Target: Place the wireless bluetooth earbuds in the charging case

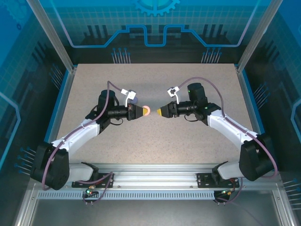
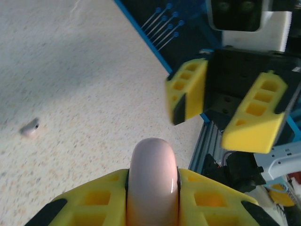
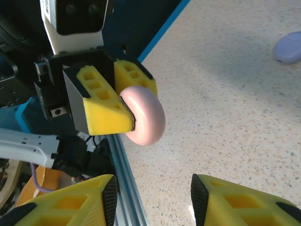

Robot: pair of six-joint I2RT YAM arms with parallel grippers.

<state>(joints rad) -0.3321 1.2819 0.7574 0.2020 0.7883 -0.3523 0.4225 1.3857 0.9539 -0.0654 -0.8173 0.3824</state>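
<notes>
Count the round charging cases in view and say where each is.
2. A pale pink case is clamped in the left end effector; a lavender case lies on the table just beyond it. Others may be hidden.

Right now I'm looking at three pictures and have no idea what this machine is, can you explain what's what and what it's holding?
These are two robot arms bolted to a table. One picture looks down from above; the other two come from cameras on each wrist, so their yellow fingers show up close. The left gripper is clamped on a round pink case. The right gripper faces it with jaws apart, holding nothing. On the table lie a tiny pale earbud and a purple case.
</notes>
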